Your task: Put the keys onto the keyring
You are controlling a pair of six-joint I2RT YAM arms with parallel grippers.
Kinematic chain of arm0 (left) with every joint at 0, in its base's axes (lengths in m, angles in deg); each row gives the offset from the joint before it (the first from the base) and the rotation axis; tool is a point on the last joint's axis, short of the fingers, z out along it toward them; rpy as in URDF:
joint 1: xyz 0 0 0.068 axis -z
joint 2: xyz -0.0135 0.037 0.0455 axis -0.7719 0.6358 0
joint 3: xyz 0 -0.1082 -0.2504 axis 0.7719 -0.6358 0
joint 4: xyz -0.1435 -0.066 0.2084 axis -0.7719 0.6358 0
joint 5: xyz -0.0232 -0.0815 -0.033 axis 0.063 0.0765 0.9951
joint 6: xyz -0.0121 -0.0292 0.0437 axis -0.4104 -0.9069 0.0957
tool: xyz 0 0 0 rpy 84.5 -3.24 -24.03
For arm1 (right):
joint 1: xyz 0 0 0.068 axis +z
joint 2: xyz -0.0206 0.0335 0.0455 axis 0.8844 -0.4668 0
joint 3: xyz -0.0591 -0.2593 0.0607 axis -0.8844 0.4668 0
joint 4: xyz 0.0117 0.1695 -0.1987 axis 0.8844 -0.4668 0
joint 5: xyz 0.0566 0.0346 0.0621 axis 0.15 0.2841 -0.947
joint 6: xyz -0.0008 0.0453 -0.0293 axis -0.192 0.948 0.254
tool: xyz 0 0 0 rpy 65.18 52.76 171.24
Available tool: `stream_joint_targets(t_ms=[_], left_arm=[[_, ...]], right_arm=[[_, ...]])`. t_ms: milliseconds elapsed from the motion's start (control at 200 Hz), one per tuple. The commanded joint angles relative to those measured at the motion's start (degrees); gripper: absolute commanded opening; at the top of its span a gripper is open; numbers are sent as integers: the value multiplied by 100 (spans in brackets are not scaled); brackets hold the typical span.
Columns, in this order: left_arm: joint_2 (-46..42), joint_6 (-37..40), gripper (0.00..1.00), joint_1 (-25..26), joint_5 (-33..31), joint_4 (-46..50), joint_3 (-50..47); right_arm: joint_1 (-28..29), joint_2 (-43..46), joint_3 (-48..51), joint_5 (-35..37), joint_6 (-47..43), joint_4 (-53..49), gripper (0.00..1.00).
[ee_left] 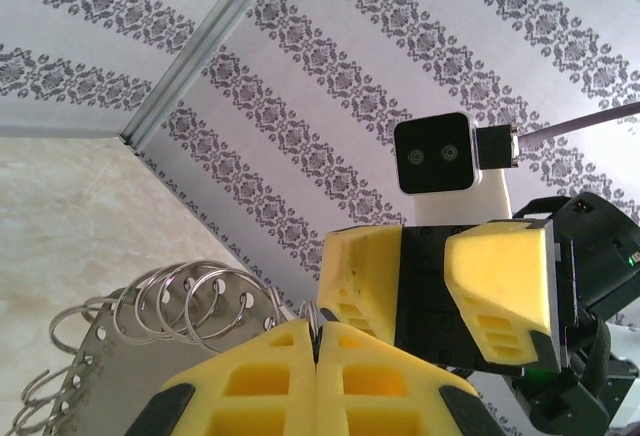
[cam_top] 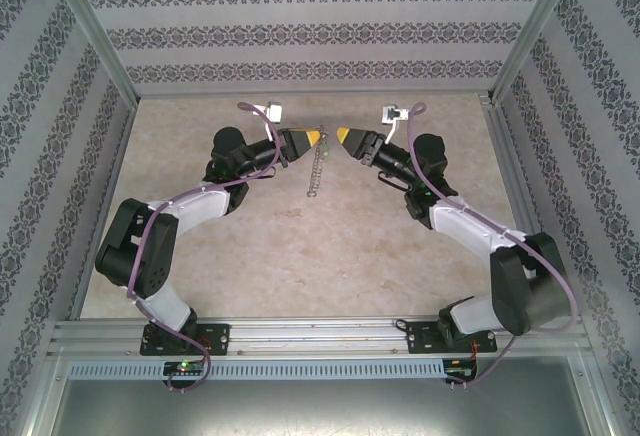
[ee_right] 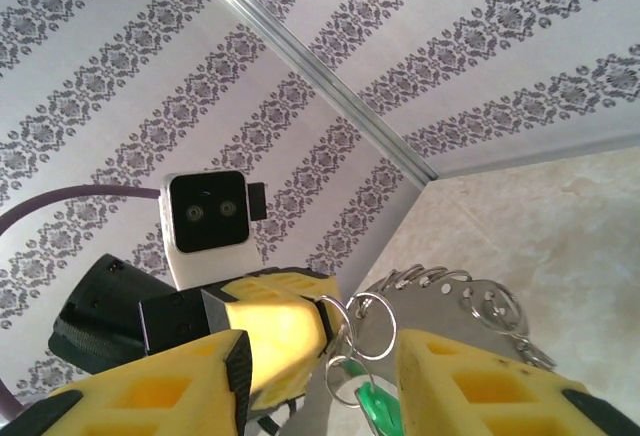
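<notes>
I clench my left gripper on the keyring. The green key sits just right of it, in front of my right gripper's parted fingers.

Quick headcount from my remote seat, everything placed off the keyring: one keyring. Two arms, left arm and right arm, one on each side of the keyring. Two grippers, left gripper and right gripper, both at the keyring's top end, two yellow fingers apiece so four total. Two wrist cameras, one behind each gripper, farther from the keyring. One green key, right beside the keyring. Small rings fringing the keyring: I count at least four, they overlap too much for a real number
</notes>
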Motion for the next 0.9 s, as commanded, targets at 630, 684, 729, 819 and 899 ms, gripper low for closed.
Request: stream_joint_targets(t_ms=[630,684,729,819,899], left_arm=[[-43,-344,0,68,-179,-959,-111],[-43,-348,0,75,-170,-959,-111],[-43,-349,0,71,-174,-958,-111],[-34,-345,0,68,-176,-967,-111],[-30,-346,0,68,-177,-966,-102]], right_arm=[[296,-734,-230,88,552,1240,38],[291,-672,-173,128,510,1220,38],[287,-592,-108,188,461,1185,38],[287,-416,18,308,359,1122,38],[283,-325,32,306,309,1092,38]])
